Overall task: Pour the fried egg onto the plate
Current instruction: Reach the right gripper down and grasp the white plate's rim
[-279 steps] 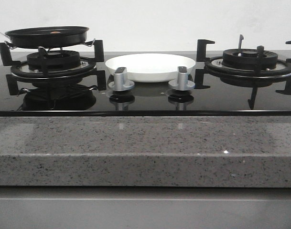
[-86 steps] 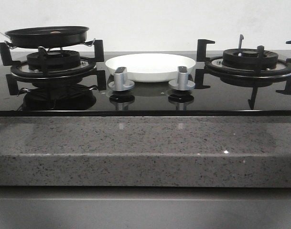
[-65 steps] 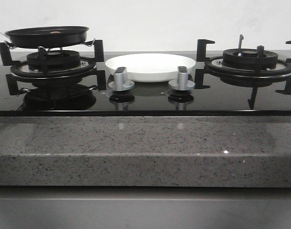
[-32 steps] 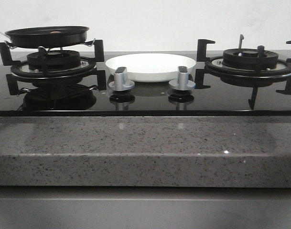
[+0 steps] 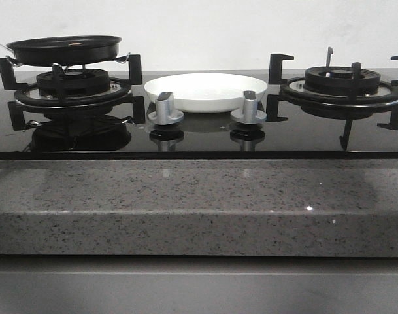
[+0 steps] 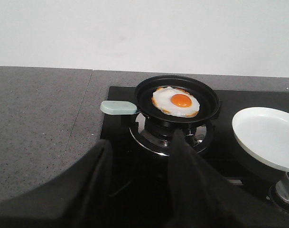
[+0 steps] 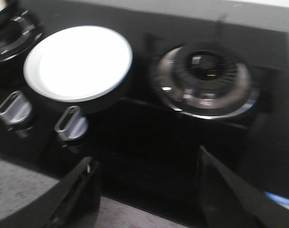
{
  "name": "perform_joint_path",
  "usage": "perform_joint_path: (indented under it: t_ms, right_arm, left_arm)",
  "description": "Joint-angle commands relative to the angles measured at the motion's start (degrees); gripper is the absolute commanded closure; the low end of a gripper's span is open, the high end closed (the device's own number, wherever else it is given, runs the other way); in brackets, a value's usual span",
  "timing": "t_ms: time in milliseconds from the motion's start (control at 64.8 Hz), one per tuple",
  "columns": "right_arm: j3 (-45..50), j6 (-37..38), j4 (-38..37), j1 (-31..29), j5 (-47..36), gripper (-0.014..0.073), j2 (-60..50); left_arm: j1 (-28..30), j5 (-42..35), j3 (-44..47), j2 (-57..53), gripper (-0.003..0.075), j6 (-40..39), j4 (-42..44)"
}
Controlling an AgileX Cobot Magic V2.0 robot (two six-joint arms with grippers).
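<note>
Nearest, at the bottom of the front view, the speckled grey tabletop (image 5: 199, 196) runs as a broad bare ledge before the black glass hob (image 5: 199, 134). Just past its front edge stand two silver knobs (image 5: 165, 110), directly before the plate (image 5: 205, 91), which sits mid-frame between the burners with open glass around it. At upper left the black frying pan (image 5: 65, 49) rests on the left burner grate (image 5: 71, 88); the right burner (image 5: 342, 85) at upper right is bare. Nothing here differs from the earlier front frames.

In the left wrist view the left tool (image 6: 137, 190) is released, its dark fingers (image 6: 187, 180) spread at the frame's bottom, short of the pan. The fried egg (image 6: 176, 101) lies flat in the pan, centre frame, with the pale green handle (image 6: 118, 108) pointing left and the plate at right edge.

The right tool (image 7: 144, 199) is likewise released, above hob glass.
</note>
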Motion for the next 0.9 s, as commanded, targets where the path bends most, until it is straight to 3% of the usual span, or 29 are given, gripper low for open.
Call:
perform_joint_path:
  t_ms: [0, 123, 262, 880]
  right_arm:
    - [-4.2, -2.6, 2.2, 3.4, -3.4, 0.013, 4.6]
    - [-9.2, -2.6, 2.1, 7.7, -2.6, 0.013, 13.1]
    - [-17.1, -2.2, 2.2, 8.2, 2.2, 0.013, 22.2]
    - [-52.7, 6.3, 2.2, 3.3, 24.5, 0.013, 55.5]
  left_arm:
    - [-0.5, -5.0, -1.8, 0.6, 0.0462, -0.4, -0.4]
    - [-0.5, -5.0, -1.8, 0.6, 0.0484, -0.4, -0.4]
    - [-0.5, -5.0, -1.8, 0.6, 0.0512, -0.4, -0.4]
    - [-0.5, -5.0, -1.8, 0.6, 0.0556, -0.4, -0.4]
